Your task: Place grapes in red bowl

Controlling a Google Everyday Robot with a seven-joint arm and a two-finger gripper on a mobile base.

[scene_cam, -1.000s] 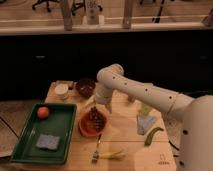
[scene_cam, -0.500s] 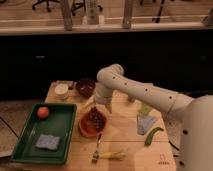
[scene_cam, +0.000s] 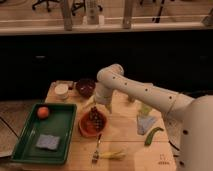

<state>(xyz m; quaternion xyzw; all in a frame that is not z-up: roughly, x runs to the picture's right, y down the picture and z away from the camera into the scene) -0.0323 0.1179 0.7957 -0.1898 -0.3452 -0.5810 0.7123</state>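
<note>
So this one looks like the tail end of the job. The robot's arm reaches in from the right and bends down over the counter, with the pincer hanging right above the red bowl. The grapes show up as a dark little bunch inside the bowl's rim, directly under the pincer. Whether the pincer is clamped on the bunch or has let go, there's no telling from this angle, and it's just as unclear whether the grapes are resting on the bottom of the bowl or dangling a touch above it.

The step in hand reads as the drop-off itself: grapes over or in the bowl, release either happening or about to. If the pincer has hold of them, the next move would be to let go low so nothing rolls out, then lift straight up. The bowl sits just beside the green tray, and a fork lies near its front edge, so a sideways exit could nudge things.

Other stuff around: an orange and a blue sponge in the tray, a dark bowl and a white cup toward the back, and a green pepper off to the right — all well clear of the action.
</note>
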